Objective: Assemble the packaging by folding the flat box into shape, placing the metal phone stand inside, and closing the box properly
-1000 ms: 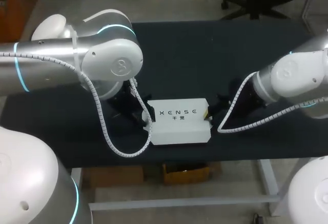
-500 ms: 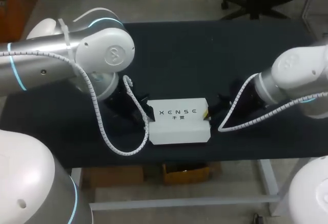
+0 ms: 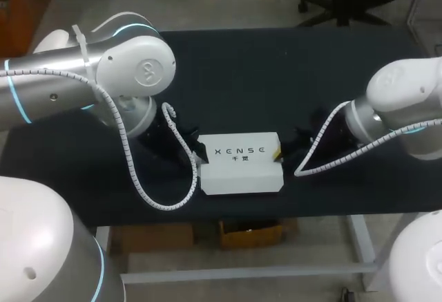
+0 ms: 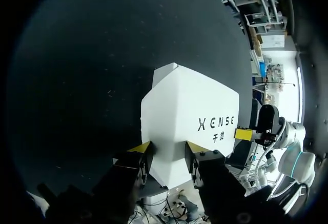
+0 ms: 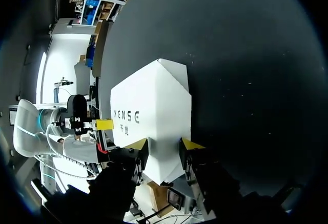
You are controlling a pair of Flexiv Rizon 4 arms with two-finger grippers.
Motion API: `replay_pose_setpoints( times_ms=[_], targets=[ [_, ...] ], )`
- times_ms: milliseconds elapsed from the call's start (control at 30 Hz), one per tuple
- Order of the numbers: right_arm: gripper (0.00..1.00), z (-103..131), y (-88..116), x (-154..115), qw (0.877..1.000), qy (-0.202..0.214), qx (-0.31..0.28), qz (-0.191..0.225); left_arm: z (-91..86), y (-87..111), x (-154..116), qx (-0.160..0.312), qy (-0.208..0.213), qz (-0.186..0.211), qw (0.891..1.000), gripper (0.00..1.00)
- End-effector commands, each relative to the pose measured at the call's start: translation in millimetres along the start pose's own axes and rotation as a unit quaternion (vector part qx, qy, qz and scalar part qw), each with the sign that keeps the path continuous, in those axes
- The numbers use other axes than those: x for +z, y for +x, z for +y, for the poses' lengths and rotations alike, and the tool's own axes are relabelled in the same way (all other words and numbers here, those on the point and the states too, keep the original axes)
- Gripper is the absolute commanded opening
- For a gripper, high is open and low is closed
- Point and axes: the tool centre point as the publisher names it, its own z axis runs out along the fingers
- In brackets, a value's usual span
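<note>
Left gripper is clamped on one short end of the white box, a yellow tip on each side. Right gripper is doing the same on the opposite end. The box looks fully folded and closed, lying flat, printed side up, near the front edge of the black table.

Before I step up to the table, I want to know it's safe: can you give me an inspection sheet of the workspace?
Surface: dark table.
Job's things: white box lying mid-table, folded into shape, top looks closed; contents hidden.
Clutter: nothing seen.
Grippers: left gripper at the box's left end, right gripper at its right end; both are gripping it.
Cables: left arm's white cable loops low beside the box; right arm's cable sags near the right end.
Surroundings: nothing seen reaching over the table.
</note>
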Motion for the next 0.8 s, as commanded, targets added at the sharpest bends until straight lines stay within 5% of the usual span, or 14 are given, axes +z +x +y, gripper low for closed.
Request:
replay_pose_setpoints(
  times_ms=[33,800],
  targets=[
    [0.38,-0.2,-2.4,1.3,1.0,0.001,-0.001,0.008,-1.0,-1.9,6.1,0.0,0.0,0.002,1.0,0.43],
    [0.31,-0.2,-2.4,1.3,1.0,0.001,-0.001,0.008,-1.0,-1.9,6.1,0.0,0.0,0.002,1.0,0.43]
  ],
)
